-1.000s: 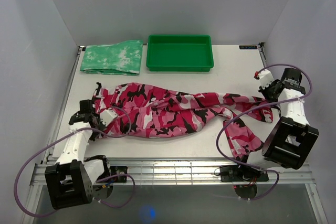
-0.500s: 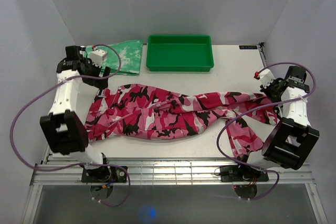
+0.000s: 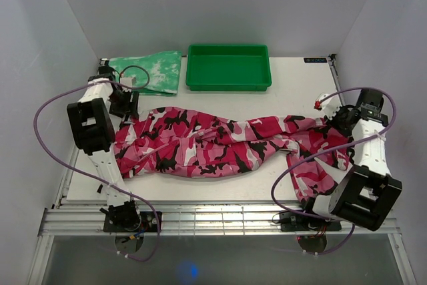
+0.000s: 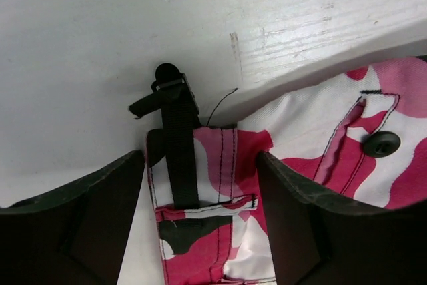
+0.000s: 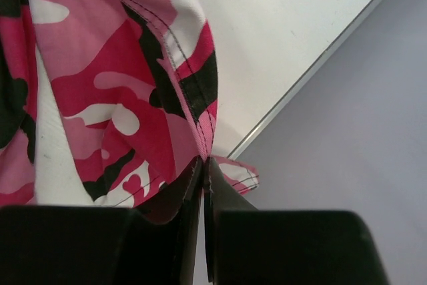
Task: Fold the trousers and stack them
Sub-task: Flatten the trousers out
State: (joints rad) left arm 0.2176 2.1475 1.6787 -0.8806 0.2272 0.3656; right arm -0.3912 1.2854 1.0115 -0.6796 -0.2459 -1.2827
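Observation:
The pink, white and black camouflage trousers [image 3: 213,141] lie spread across the table, waistband at the left, legs running right. My left gripper [image 3: 127,106] is open and low over the waistband's far corner [image 4: 200,165], its jaws on either side of the cloth and a black strap [image 4: 177,138]. My right gripper [image 3: 337,119] is shut on the hem of a trouser leg [image 5: 193,115] and holds it pinched near the table's right edge.
A green tray [image 3: 229,66] stands at the back middle. A folded mottled green-and-white cloth [image 3: 148,73] lies at the back left, just behind my left gripper. One trouser leg end [image 3: 313,178] hangs near the front right edge. Purple cables loop around both arms.
My left arm swung from the front left up to the back left and came down onto the waistband corner. The right gripper shifted slightly, still holding the leg hem.

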